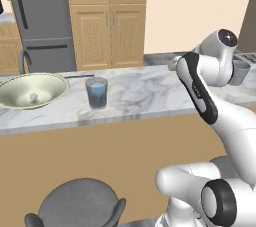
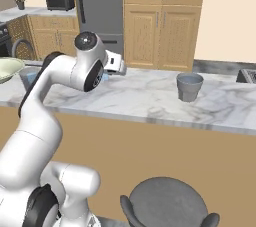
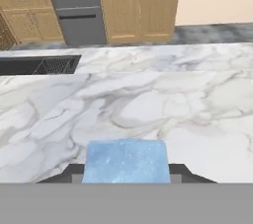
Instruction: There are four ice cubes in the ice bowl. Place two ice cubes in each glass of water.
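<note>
In your hand view, a pale blue ice cube [image 3: 126, 161] sits low at centre, clamped between the gripper [image 3: 126, 172] tips, whose dark ends peek out on either side of it. Behind it you see bare marble counter [image 3: 148, 104], with a dark grille at the left edge and wooden cabinets [image 3: 138, 3] across the top.

In your left base view, the bowl [image 1: 50, 91] lies at the left edge of the counter with one cube [image 1: 34, 97] resting in it. Just right of the bowl, a glass [image 1: 97, 92] stands upright with blue water and something pale blue at its surface. The arm [image 1: 200, 91] fills the right side, and a second glass [image 1: 240, 71] shows at the right edge behind it.

In your right base view, that second glass [image 2: 189, 86] stands right of centre on the marble, well apart from the hand, which is at upper left of centre.
</note>
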